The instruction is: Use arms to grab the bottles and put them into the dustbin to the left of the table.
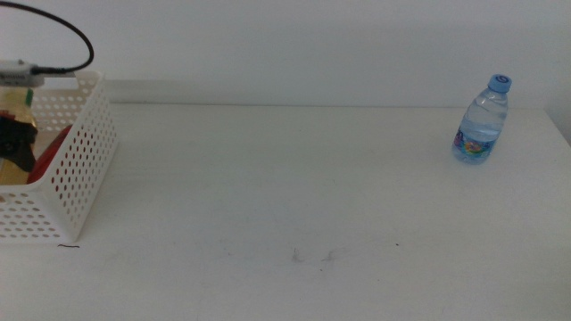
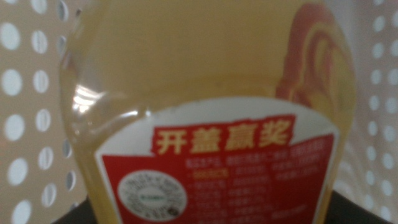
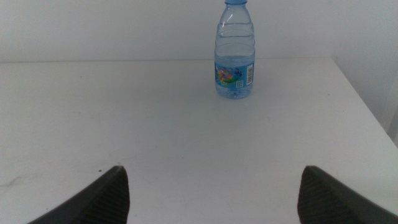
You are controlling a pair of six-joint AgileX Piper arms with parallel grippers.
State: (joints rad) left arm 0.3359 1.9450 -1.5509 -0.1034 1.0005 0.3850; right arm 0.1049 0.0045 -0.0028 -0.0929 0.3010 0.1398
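Observation:
The dustbin (image 1: 85,160), a white perforated basket, stands at the table's left edge. My left gripper (image 1: 16,147) is inside it, shut on the yellow juice bottle (image 1: 18,107). In the left wrist view that yellow juice bottle (image 2: 205,68) with its red and white label fills the picture, with the dustbin's perforated walls (image 2: 28,124) on both sides. Something red (image 1: 52,147) lies in the dustbin beside the gripper. The clear water bottle (image 1: 483,120) with a blue cap stands upright at the far right of the table (image 1: 294,187). My right gripper (image 3: 211,193) is open, well short of the water bottle (image 3: 235,53), and is out of the middle view.
A black cable (image 1: 62,36) arcs above the dustbin at the left. Faint scuff marks (image 1: 312,256) show near the table's front middle. The table's right edge (image 3: 367,106) runs close to the water bottle.

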